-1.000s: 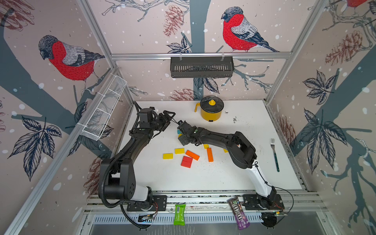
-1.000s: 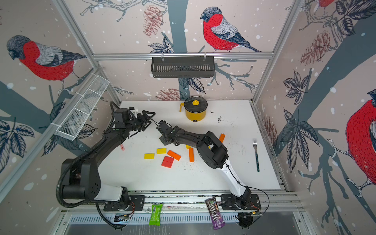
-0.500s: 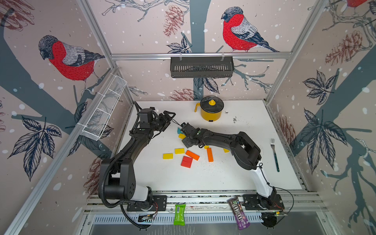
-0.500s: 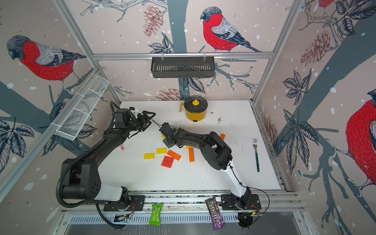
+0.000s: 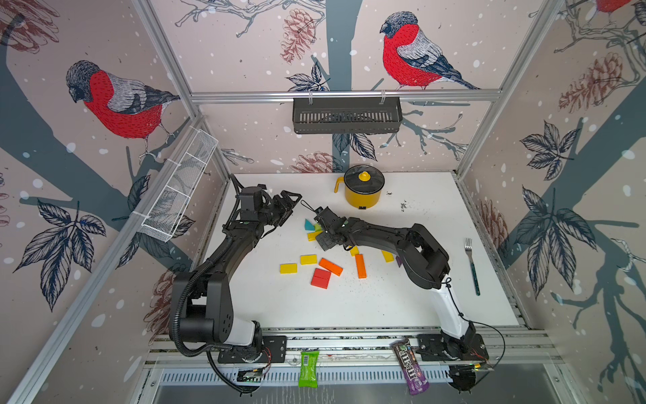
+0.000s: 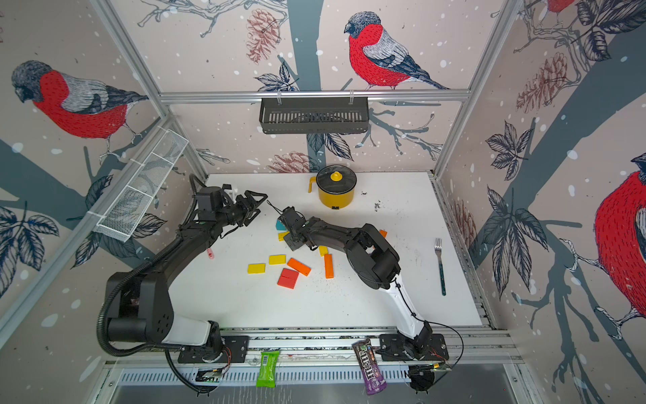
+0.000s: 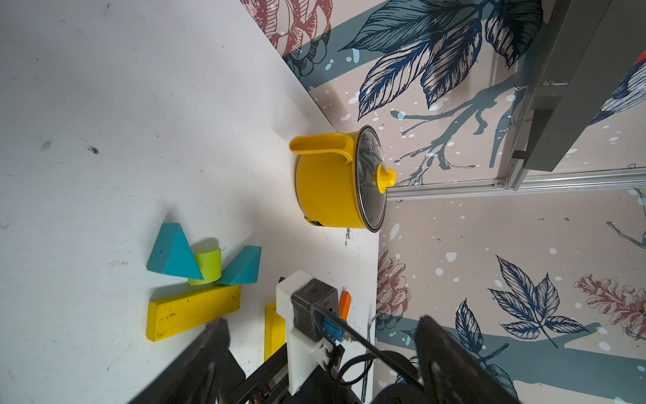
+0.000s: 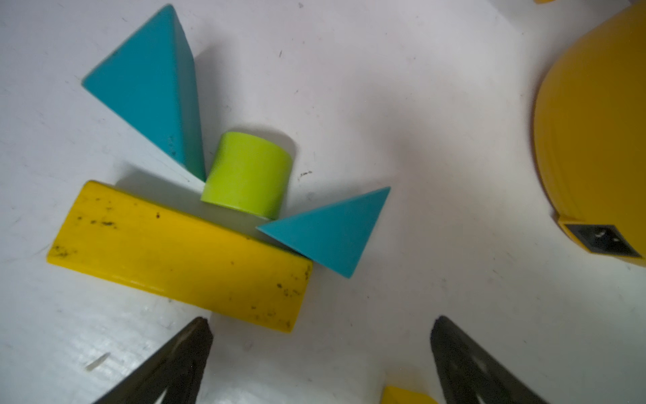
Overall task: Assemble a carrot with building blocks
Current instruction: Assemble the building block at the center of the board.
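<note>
The left end effector (image 5: pixel 293 207) is hovering with its jaws apart, gripping nothing. Near it on the white counter (image 5: pixel 349 307), two teal triangular blocks (image 8: pixel 150 87) are flanking a lime-green cylinder block (image 8: pixel 248 171), which is close to a long yellow rectangular block (image 8: pixel 181 255). The right end effector (image 8: pixel 320 353) is hanging over them, spread wide and empty. A flat red block (image 5: pixel 321 278) and a flat orange block (image 5: pixel 330 266) are lying nearer the front.

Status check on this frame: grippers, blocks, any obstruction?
Both open, empty: left gripper, right gripper. Blocks: green cylinder between two teal triangles, beside a yellow block, ahead of right gripper. Nothing blocking.
</note>
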You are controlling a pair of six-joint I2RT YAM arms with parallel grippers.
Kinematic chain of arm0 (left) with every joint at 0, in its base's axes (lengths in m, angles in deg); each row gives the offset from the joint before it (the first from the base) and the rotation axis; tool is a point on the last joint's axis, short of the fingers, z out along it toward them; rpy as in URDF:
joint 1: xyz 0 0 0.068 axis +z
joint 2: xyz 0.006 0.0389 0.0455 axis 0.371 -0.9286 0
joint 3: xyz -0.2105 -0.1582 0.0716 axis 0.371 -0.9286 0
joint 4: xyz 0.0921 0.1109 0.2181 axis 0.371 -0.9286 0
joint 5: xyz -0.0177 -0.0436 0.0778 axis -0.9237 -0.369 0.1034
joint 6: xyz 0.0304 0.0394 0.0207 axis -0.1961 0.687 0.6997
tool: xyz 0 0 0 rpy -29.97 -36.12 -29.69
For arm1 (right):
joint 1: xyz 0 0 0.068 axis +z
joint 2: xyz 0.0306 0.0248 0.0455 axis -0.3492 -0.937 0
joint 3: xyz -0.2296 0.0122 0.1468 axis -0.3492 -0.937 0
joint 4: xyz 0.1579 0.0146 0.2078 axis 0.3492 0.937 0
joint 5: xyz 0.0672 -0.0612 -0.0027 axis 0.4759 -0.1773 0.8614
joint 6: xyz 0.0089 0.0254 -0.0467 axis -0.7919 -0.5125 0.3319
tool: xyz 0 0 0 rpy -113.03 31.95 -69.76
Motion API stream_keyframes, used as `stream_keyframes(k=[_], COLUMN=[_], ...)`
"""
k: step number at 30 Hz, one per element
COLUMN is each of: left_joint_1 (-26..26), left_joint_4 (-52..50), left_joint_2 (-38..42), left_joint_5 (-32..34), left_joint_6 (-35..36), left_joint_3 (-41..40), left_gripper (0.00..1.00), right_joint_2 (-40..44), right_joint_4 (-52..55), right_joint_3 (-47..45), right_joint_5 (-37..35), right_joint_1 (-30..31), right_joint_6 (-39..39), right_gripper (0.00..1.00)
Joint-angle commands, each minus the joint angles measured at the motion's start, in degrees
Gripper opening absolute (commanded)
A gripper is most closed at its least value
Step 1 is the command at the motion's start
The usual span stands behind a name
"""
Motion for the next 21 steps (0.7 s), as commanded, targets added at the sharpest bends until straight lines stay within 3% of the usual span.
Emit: stream_keyframes(k=[1,21], left_joint_1=[0.1,0.1], left_joint_4=[1.6,1.7], left_joint_2=[-0.1,0.1], left_joint_5=[-0.9,-0.8], left_joint_6=[-0.1,-0.1], left_joint_3=[0.1,0.1], left_gripper=[0.84,0.84], right_joint_2=[-0.5,-1.8], right_joint_4=[-0.5,0.9], right_joint_3=[0.8,3.9], right_joint_5=[1.0,-0.1], right_joint_1=[0.3,-0.2], right_joint_6=[-0.9,-1.6], right_gripper=[0.99,0.99])
